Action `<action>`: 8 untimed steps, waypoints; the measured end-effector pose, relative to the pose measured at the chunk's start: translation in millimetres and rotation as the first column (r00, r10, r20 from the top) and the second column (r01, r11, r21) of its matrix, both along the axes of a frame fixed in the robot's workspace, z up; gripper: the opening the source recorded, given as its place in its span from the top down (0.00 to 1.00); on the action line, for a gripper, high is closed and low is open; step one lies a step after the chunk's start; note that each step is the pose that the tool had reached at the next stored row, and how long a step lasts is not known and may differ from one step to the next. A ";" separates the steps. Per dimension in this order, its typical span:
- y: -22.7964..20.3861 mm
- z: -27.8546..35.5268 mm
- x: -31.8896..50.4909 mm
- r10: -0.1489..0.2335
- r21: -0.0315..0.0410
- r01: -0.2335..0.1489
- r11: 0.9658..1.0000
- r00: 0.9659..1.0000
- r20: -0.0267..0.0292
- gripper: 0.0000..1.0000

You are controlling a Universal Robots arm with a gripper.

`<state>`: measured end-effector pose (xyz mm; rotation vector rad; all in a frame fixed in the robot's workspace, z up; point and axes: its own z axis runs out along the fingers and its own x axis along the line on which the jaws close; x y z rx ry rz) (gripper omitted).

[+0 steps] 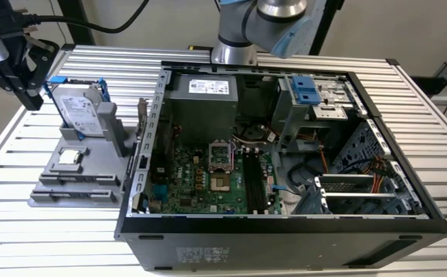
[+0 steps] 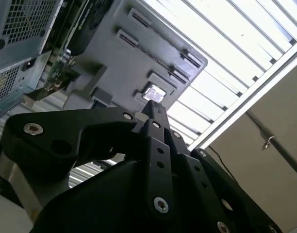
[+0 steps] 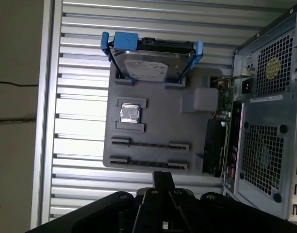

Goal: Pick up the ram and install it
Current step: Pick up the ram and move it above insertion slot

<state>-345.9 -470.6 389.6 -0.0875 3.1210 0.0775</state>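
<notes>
My black gripper (image 1: 32,101) hangs over the table at the exterior view's far left, just left of the grey parts holder (image 1: 54,193). In both wrist views its fingers (image 3: 163,178) (image 2: 151,110) meet at the tips with nothing between them, so it is shut and empty. The ram is in view. The holder's two long slots (image 3: 149,144) look like thin dark lines from above, and a ram stick stands in each of them. The open computer case (image 1: 285,222) lies on its side to the right, with black memory slots (image 1: 250,176) on its green motherboard.
On the holder stand a silver hard drive in a blue frame (image 1: 77,107) (image 3: 151,65) and a small square processor chip (image 1: 70,156) (image 3: 130,114). A dark expansion card (image 3: 215,145) sits between holder and case. The arm's base (image 1: 235,52) is behind the case. Ribbed table surface (image 1: 54,242) lies in front.
</notes>
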 end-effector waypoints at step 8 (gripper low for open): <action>0.0 0.3 0.0 0.032 0.000 -0.032 0.999 0.999 0.000 1.00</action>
